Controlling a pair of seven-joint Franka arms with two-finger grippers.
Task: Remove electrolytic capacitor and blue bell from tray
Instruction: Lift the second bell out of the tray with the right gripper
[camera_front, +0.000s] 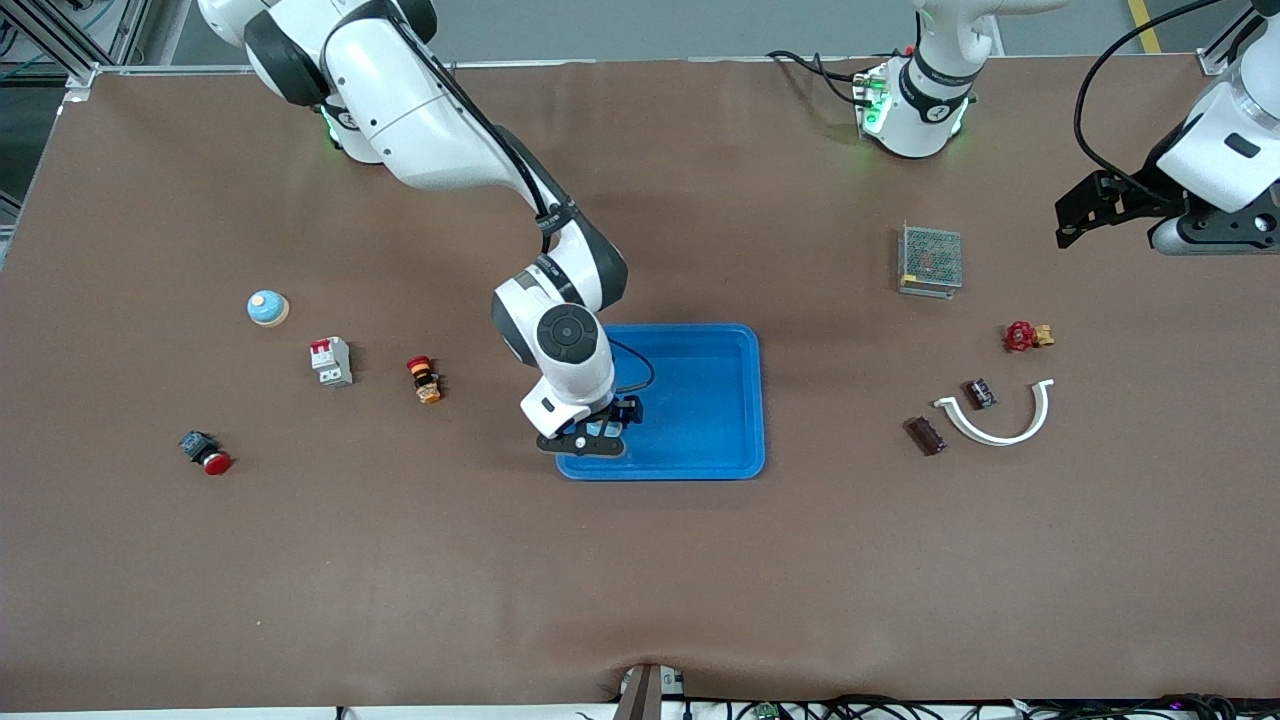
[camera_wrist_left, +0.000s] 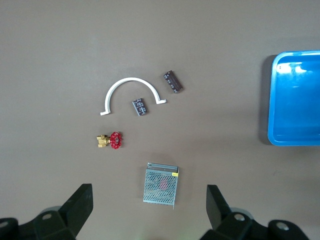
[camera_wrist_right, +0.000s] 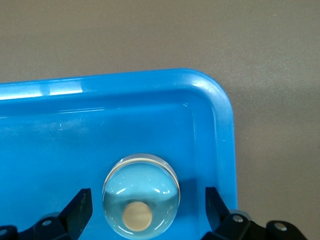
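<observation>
While looking down past the right gripper (camera_front: 596, 432), found it low over one corner of the blue tray (camera_front: 700, 400), fingers (camera_wrist_right: 80, 206) spread wide and pinching nothing. Found the bell (camera_wrist_right: 141, 195) directly beneath, between those fingers yet touching neither: a glossy rounded dome, pale button on top, resting on the tray's smooth plastic floor close to the raised, rounded rim. Saw bare tray floor stretching away from that gripper's corner. Spotted a second domed bell (camera_front: 268, 308) well apart from it, toward the right arm's end of the matte brown bench (camera_front: 640, 580).

Found the left gripper (camera_front: 1085, 210) up in the air over the left arm's end of the bench, likewise spread and holding nothing. Noted beneath it a flat box with a mesh top (camera_wrist_left: 160, 183). Near that box, noted a red-wheeled brass valve (camera_wrist_left: 111, 140), a thin white half-ring (camera_wrist_left: 131, 80), a small dark ribbed cylinder (camera_wrist_left: 140, 107) inside the arc, and the capacitor (camera_wrist_left: 172, 81), dark and cylindrical, lying flat just outside one end. Saw bare bench between all of them.
</observation>
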